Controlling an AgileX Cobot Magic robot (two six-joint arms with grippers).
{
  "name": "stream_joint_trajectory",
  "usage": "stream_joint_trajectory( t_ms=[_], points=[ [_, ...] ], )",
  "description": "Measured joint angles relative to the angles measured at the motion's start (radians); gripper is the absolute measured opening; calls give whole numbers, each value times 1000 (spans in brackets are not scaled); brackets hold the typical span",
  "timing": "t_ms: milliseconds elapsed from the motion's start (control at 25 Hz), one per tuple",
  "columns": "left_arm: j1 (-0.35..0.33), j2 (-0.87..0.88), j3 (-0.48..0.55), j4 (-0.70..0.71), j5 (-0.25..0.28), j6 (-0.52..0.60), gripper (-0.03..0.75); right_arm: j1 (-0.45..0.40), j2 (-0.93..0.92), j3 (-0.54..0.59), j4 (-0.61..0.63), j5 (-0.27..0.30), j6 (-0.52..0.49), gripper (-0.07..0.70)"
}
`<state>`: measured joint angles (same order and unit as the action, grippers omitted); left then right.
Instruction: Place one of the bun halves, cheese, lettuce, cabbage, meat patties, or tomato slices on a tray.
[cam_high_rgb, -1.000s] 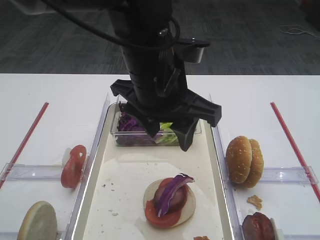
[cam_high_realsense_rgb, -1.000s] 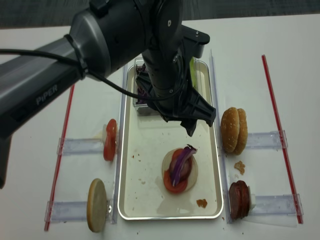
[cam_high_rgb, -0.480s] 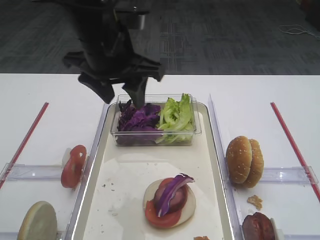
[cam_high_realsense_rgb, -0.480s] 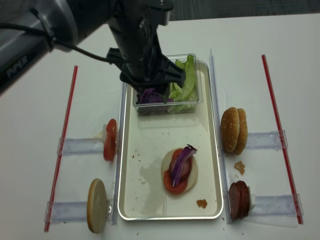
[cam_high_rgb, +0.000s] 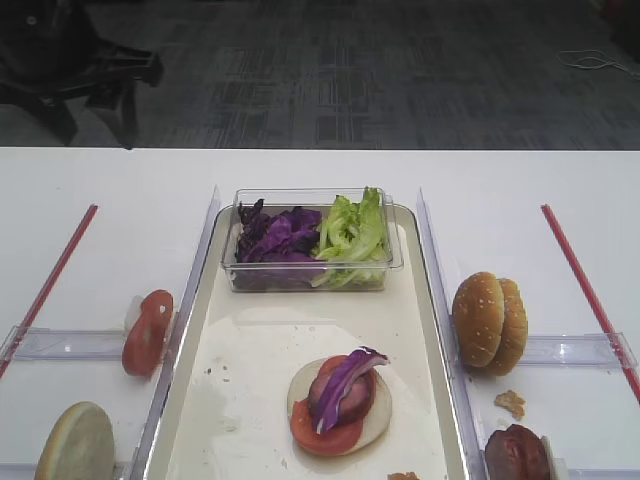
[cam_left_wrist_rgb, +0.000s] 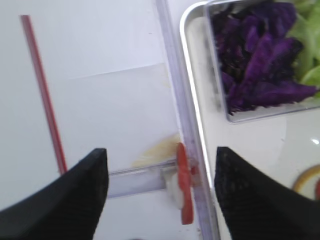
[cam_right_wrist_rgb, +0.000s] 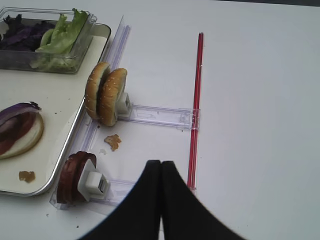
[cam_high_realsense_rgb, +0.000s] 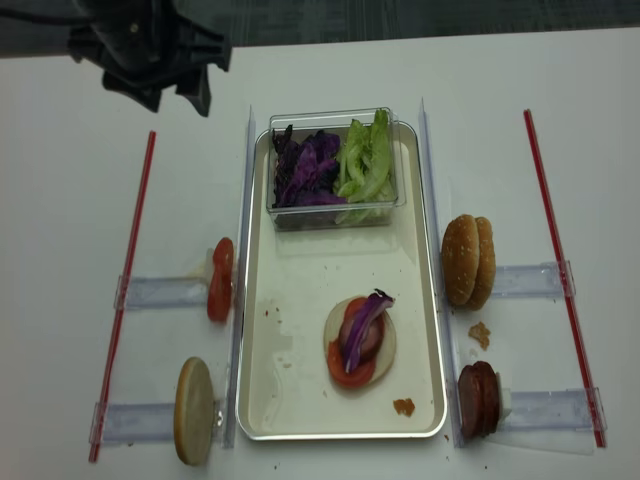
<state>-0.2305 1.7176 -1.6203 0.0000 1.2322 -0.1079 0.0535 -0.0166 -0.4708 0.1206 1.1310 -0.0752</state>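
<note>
White tabletop holds long cream silver-rimmed tray (cam_high_realsense_rgb: 262, 400) where purple cabbage strip (cam_high_realsense_rgb: 363, 322) tops the stacked bun base, so left gripper (cam_high_realsense_rgb: 170, 88) hovers spread wide, empty; right gripper (cam_right_wrist_rgb: 160, 167) clenched, empty.

Tray (cam_high_realsense_rgb: 260, 400): cream-white, silver rims. Cabbage (cam_high_realsense_rgb: 362, 325): purple-red strip, pale edge. Lettuce (cam_high_realsense_rgb: 365, 160): light green. Tomato slices (cam_high_realsense_rgb: 220, 280): red. Meat patties (cam_high_realsense_rgb: 478, 398): dark maroon-brown. Bun halves (cam_high_realsense_rgb: 467, 260): golden-brown, sesame-speckled. Worktop (cam_high_realsense_rgb: 60, 250): white, red strips. Left pincer (cam_high_realsense_rgb: 168, 88): black.
</note>
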Motion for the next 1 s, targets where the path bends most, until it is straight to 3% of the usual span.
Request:
stream_joint_trajectory(
  t_ms=[240,720,1000],
  points=[
    [119,-2,4,19,4,24,431,0,0,0,0,0,2,13],
    [126,-8,6,21,4,47,433,0,0,0,0,0,2,13],
    [126,-110,105,23,4,49,433,0,0,0,0,0,2,13]
  ],
)
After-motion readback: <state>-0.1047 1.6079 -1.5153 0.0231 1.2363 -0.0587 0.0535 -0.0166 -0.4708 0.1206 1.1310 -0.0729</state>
